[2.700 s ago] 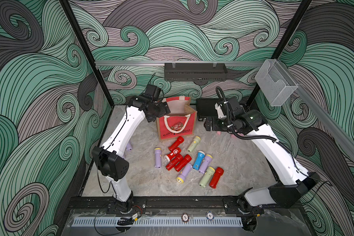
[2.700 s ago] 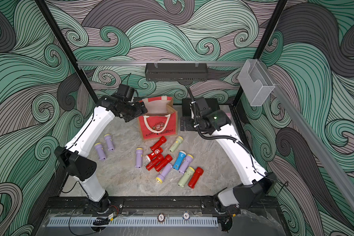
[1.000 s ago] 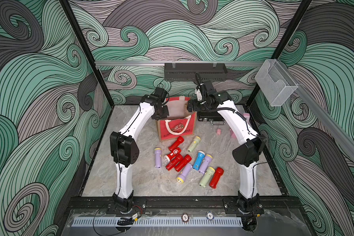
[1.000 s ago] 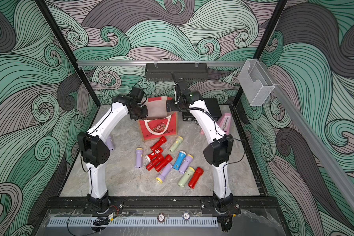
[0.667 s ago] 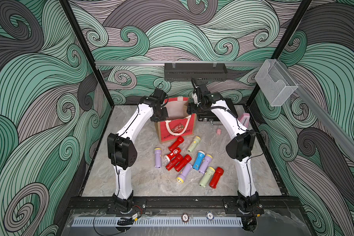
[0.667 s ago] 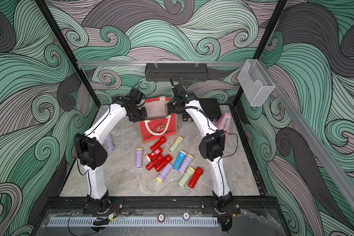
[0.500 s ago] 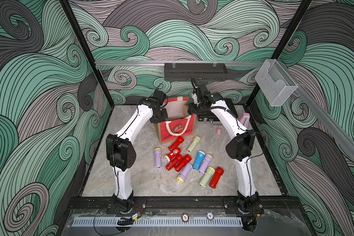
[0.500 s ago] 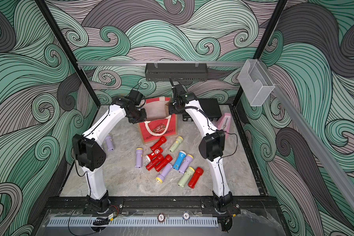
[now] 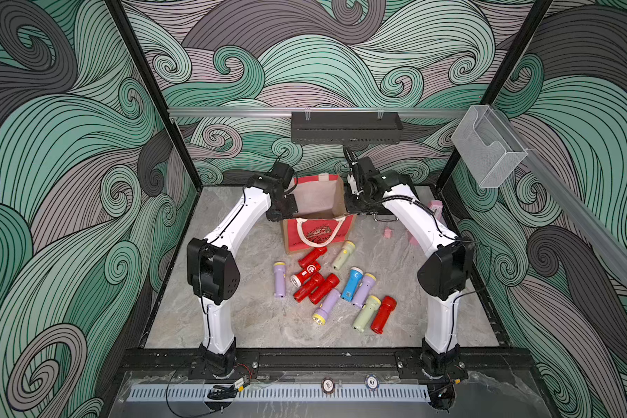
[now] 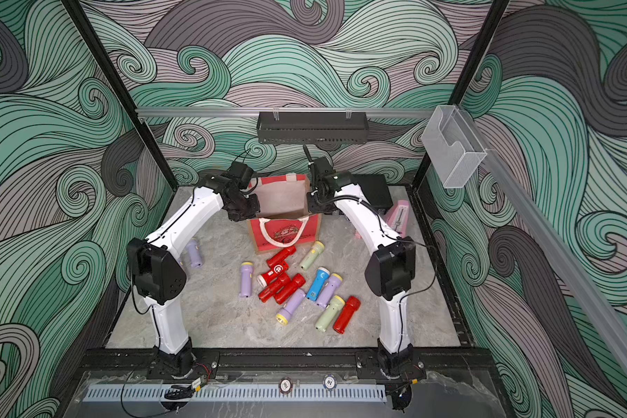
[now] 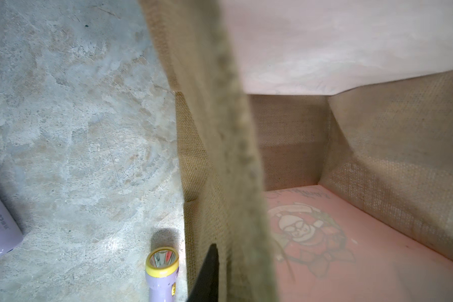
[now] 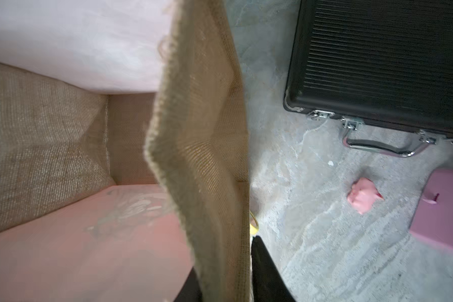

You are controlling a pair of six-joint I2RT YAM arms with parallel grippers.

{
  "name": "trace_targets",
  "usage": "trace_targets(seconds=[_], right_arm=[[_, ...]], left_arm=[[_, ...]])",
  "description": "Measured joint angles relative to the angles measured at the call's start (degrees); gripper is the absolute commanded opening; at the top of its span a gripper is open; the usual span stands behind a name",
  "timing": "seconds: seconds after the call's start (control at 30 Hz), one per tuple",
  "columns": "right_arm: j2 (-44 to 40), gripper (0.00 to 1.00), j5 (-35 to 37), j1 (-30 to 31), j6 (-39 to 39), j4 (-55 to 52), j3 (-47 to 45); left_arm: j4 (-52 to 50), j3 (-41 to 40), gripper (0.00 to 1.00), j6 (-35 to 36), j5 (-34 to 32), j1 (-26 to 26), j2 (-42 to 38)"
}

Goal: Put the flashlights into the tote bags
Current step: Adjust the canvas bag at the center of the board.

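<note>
Flashlights (image 9: 326, 286) lie flat on the bench (image 9: 254, 325) in a heap just in front of the tote bag (image 9: 317, 235), mostly slanting toward it. The bag's upright at the back, empty. Left fingers (image 11: 207, 274) and right fingers (image 12: 266, 272) each pinch a tan side wall. I'd guess either arm must let go and reach back; the heap's roughly midway.

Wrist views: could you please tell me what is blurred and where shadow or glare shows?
Left wrist view: the tote bag rim nearest the lens is blurred; the lilac flashlight is sharp, its reflector glinting, a shadow at its head. Right wrist view: the bag edge is blurred; the black hard case is crisp, its handle glinting.
</note>
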Motion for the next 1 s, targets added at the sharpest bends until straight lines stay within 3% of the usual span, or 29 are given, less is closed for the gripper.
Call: trace_targets(seconds=[0.33, 0.7, 1.0], right_arm=[[-11.39, 0.27, 0.85, 1.01, 3.28, 2.62, -15.37], [-14.53, 0.31, 1.88, 1.33, 5.42, 3.19, -18.08], [-14.88, 0.54, 3.52, 1.31, 6.08, 3.06, -18.27]], left_arm=[[0.39, -4.37, 0.14, -0.07, 1.42, -0.22, -2.56], [1.03, -7.85, 0.14, -0.09, 2.10, -1.07, -5.20], [1.51, -10.78, 0.20, -1.01, 1.88, -1.84, -7.54]])
